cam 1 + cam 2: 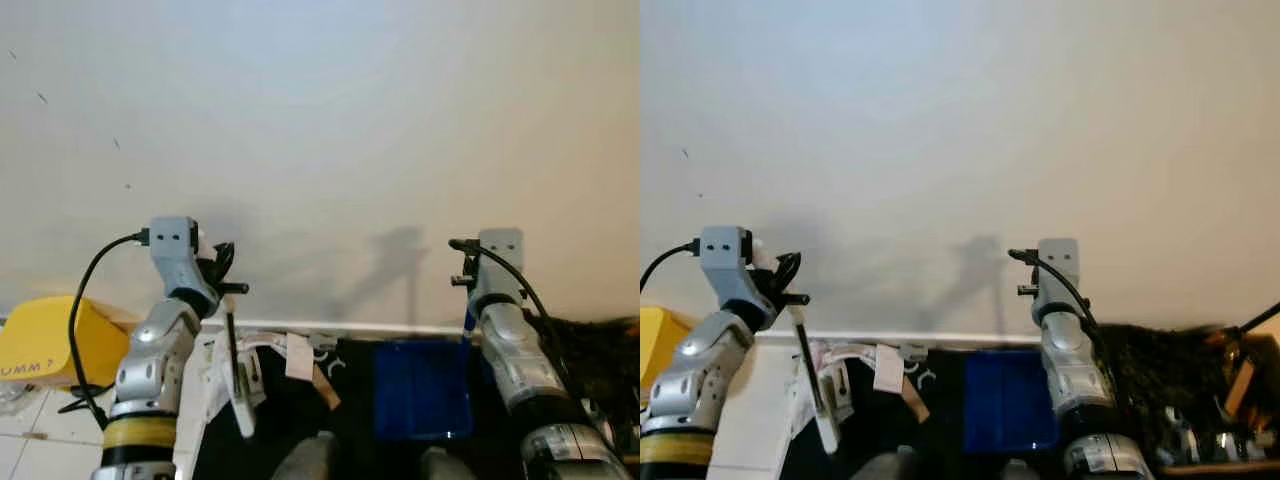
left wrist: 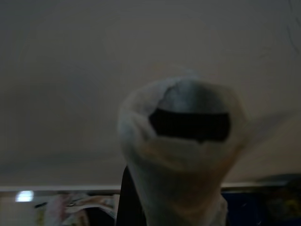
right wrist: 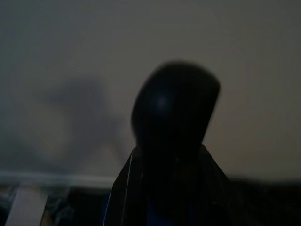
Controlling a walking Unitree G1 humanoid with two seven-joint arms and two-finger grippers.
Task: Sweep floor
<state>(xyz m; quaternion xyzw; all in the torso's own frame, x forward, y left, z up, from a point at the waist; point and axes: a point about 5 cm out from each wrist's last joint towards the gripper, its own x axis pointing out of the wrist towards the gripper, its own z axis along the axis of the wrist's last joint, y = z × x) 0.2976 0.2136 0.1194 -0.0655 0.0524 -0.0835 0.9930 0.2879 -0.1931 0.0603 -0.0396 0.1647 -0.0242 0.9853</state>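
- Both my arms rise from the bottom edge of the head views, forearms upright, facing a plain pale wall (image 1: 320, 110) that fills the upper frame.
- My left gripper (image 1: 225, 275), at lower left, holds a thin dark handle (image 1: 232, 345) that drops to a white piece (image 1: 240, 400) near the bottom edge. I judge this to be the sweeping tool, held upright with its working end clear of the floor.
- In the left wrist view a whitish hollow tube end (image 2: 188, 127) stands centre frame, close to the lens. Fingers appear closed around it, though blur hides the contact.
- My right gripper (image 1: 1045, 290) sits at lower centre-right of the right eye view, above a blue dustpan (image 1: 1008, 400). A rounded black handle end (image 3: 174, 122) fills the middle of the right wrist view. I judge the fingers closed on it.
- White baseboard (image 1: 380, 328) crosses the lower frame. Below it lie dark flooring, paper scraps (image 1: 300, 360), and a yellow box (image 1: 50, 340) at lower left.
- Debris to sweep lies at the wall's foot.
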